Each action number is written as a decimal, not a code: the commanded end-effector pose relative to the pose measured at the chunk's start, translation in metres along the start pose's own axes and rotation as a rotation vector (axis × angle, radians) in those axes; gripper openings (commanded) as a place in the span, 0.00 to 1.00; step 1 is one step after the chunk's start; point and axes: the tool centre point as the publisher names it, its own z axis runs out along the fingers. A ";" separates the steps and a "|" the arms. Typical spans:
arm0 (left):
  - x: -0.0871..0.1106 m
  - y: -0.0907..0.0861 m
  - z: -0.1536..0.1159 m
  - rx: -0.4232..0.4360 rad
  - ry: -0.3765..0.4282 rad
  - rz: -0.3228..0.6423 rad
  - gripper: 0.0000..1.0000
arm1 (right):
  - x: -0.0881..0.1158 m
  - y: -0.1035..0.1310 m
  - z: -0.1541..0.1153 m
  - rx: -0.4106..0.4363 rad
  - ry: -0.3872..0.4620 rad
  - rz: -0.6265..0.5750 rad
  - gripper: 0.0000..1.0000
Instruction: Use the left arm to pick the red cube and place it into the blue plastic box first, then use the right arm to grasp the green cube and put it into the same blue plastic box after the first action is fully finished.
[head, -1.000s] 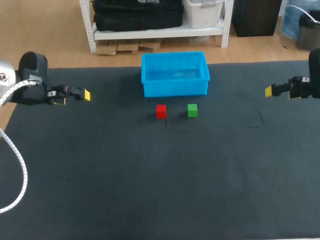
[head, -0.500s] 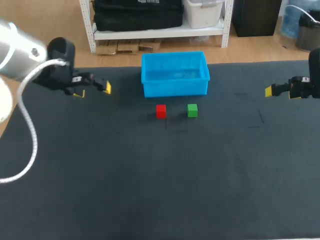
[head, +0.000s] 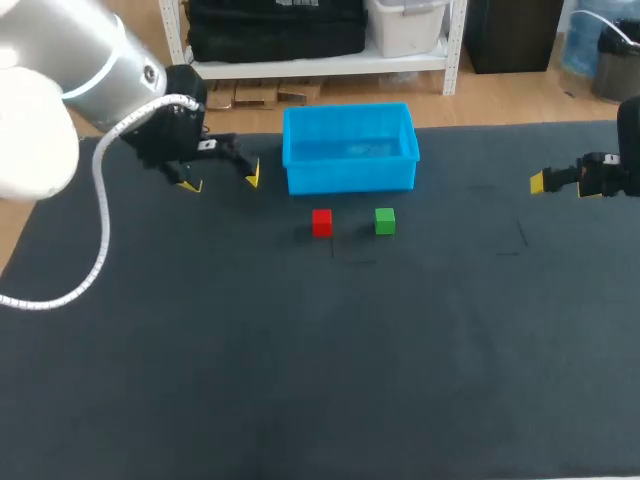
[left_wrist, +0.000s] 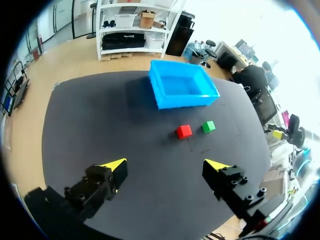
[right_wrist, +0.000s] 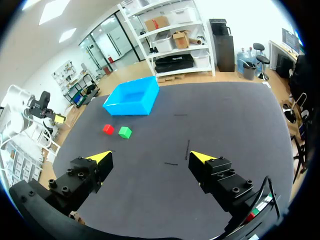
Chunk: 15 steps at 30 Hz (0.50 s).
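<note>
- The left gripper is hanging over the table, just beside the left wall of the blue plastic box. Its fingers are standing wide apart and are holding nothing.
- The red cube is sitting on the table in front of the box, near it but not touching. The left wrist view is showing this cube ahead of the spread fingers, well apart from them.
- The green cube is lying just beside the red one, to its right, with a small gap between them.
- The right gripper is waiting at the right side of the table, far from both cubes. Its fingers are also spread and empty.
- In my judgement, the first step is in hand: the left arm is approaching the red cube, and nothing is lying in the box yet.
- The next move is asking the left gripper to come over the red cube, go down with one finger on each side, and then close. The green cube is close, so the fingers should be taking care not to push it.
</note>
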 end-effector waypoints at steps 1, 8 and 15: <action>-0.003 -0.002 0.000 -0.024 0.011 -0.002 1.00 | 0.000 0.000 0.000 0.001 0.001 0.000 1.00; -0.003 -0.002 0.000 -0.024 0.011 -0.002 1.00 | 0.000 0.000 0.000 0.001 0.001 0.000 1.00; -0.008 -0.004 0.016 -0.108 0.061 -0.016 1.00 | 0.000 0.000 0.000 0.001 0.001 0.000 1.00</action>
